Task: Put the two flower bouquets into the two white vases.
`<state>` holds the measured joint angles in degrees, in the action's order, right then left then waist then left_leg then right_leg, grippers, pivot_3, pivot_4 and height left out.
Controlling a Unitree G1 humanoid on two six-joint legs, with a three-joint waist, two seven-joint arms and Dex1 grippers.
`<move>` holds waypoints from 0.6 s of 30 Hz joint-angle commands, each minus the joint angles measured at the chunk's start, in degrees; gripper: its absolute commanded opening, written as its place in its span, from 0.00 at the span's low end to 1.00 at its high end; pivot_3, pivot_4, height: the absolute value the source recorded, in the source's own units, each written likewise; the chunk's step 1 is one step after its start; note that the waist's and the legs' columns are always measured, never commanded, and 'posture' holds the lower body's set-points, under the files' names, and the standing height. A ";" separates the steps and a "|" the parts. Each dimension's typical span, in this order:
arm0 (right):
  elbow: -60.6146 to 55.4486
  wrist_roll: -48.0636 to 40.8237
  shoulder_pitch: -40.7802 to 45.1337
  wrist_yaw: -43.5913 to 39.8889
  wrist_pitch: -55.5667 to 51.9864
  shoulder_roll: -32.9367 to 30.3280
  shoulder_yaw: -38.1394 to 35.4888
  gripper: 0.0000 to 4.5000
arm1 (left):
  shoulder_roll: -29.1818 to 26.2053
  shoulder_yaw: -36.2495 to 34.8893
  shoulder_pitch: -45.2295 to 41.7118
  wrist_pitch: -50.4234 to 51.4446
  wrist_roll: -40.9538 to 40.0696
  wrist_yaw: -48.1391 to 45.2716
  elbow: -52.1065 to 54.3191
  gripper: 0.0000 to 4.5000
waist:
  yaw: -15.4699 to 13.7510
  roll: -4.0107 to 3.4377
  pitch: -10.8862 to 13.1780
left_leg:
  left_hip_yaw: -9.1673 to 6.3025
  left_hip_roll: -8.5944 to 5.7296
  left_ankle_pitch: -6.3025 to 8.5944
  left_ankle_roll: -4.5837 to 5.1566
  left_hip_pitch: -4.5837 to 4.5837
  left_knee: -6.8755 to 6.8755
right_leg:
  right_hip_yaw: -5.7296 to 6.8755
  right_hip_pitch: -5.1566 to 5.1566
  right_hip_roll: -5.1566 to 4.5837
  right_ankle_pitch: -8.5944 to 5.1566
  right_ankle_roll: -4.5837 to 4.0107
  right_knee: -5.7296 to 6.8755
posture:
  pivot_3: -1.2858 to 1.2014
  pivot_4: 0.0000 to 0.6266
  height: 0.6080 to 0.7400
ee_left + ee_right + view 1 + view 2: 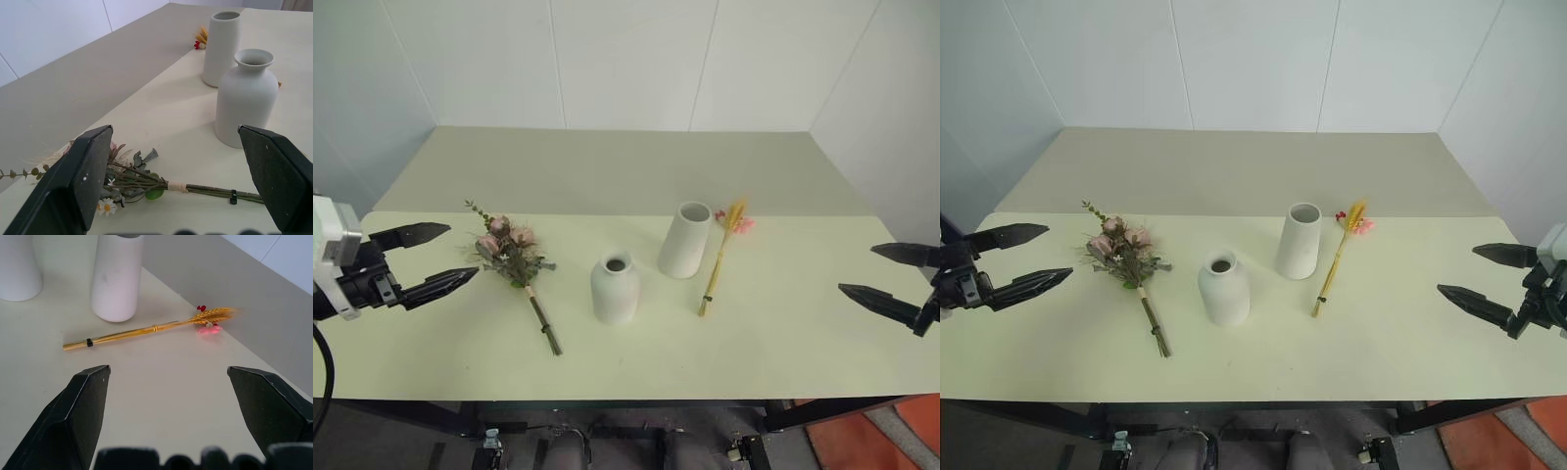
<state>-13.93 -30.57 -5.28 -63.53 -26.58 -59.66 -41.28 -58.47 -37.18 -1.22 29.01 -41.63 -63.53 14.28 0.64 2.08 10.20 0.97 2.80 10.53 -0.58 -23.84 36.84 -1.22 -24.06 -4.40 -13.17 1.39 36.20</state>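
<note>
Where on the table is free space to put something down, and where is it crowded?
The pale green table is bare along its near edge, and between the thin yellow-stalk bundle and the right gripper. It is crowded in the middle: the short rounded white vase and the tall tapered white vase stand close, with the pink rose bouquet beside them.

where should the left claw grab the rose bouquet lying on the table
Take the rose bouquet on its bare stems just below the tan binding, coming from above. It lies flat on the table, and the bushy head would crush. The open left claw is beside it.
</note>
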 commanded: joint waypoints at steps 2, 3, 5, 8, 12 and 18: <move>-0.56 -0.02 0.48 0.16 0.60 -0.76 -1.78 1.00 | -0.20 -0.99 -0.81 -0.26 -0.48 0.24 0.98 0.99 | 0.00 0.00 0.00 | 0.01 0.00 0.00 0.00 0.00 0.00 | 0.00 0.00 0.00 0.00 0.00 0.00 | 0.52 0.24 1.00; -0.63 -0.06 0.46 0.13 0.56 -0.77 -1.87 1.00 | -0.16 -0.91 -0.83 -0.28 -0.47 0.25 0.99 0.99 | 0.00 0.00 0.00 | 0.01 0.00 0.00 0.00 0.00 0.00 | 0.00 0.00 0.00 0.00 0.00 0.01 | 0.52 0.24 1.00; -0.62 -0.10 0.43 0.03 0.55 -0.82 -1.98 1.00 | -0.12 -0.79 -0.91 -0.28 -0.47 0.27 1.00 0.99 | 0.00 0.00 0.00 | 0.01 0.00 0.00 0.00 0.00 0.00 | -0.01 -0.01 0.00 0.00 0.00 0.01 | 0.52 0.24 1.00; -0.26 0.02 0.67 0.12 0.61 -0.97 -1.84 1.00 | -0.12 -0.59 -1.11 -0.22 -0.46 0.27 0.99 0.99 | 0.00 0.00 0.00 | 0.02 0.00 0.00 0.00 0.00 0.00 | -0.02 -0.01 0.00 0.00 0.00 0.01 | 0.52 0.24 1.00; -1.18 -0.40 0.80 0.87 -0.29 -0.68 -1.49 1.00 | -0.06 -0.28 -1.43 -0.28 -0.53 0.13 0.94 0.99 | 0.00 0.00 0.00 | 0.04 0.00 0.00 0.00 0.00 0.00 | -0.03 -0.01 0.00 0.00 0.00 0.01 | 0.52 0.24 1.00; -3.56 -2.98 3.45 5.27 -8.45 -1.21 2.14 1.00 | -1.52 0.91 -6.58 0.41 -3.60 -2.24 -1.09 0.99 | 0.01 0.03 -0.01 | 0.05 0.01 0.00 0.00 0.02 0.01 | -0.05 -0.01 0.02 0.04 -0.03 0.04 | 0.52 0.24 1.00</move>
<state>-15.55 -31.93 -2.85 -59.80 -32.42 -59.79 -38.98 -58.44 -35.77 -6.43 29.12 -43.64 -64.85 13.24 0.66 2.11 10.18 1.01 2.81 10.52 -0.57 -23.81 36.85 -1.28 -24.07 -4.38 -13.12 1.36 36.25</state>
